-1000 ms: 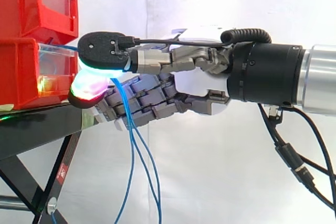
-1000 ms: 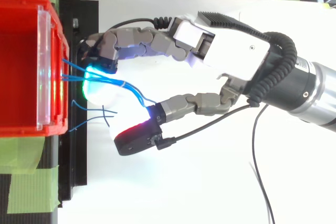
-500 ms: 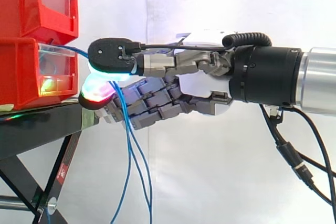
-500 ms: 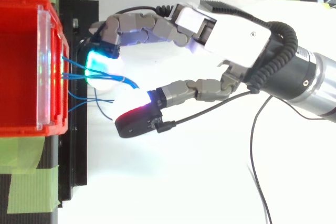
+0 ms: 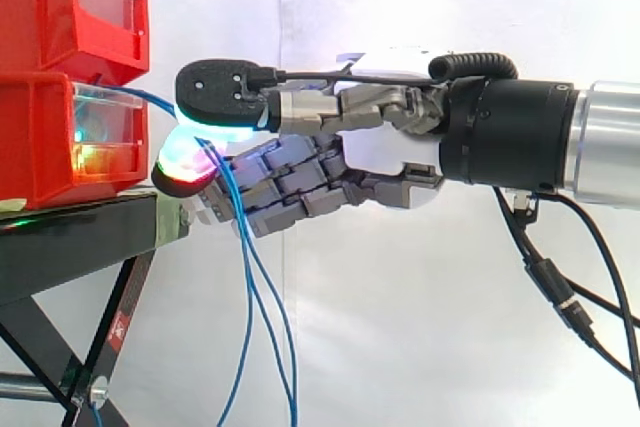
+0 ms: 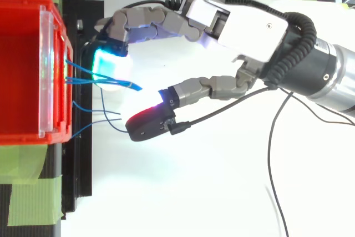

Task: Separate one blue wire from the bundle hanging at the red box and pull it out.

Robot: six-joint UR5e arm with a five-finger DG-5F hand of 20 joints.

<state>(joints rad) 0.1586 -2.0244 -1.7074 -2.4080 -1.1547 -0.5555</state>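
You will find the blue wires (image 5: 247, 277) leaving the red box (image 5: 40, 137) front, running level to the hand (image 5: 385, 152) just beside it, then hanging down; you cannot tell whether the hand clamps 1.

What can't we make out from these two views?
- Grip: whether the hand holds any of the blue wires. Glare washes out the contact in the side view, and in the top view too.
- Lower wire ends: cut off by the side view's bottom edge.
- Wire anchoring inside the red bin: hidden behind its clear front panel, which is glare-lit in both views.
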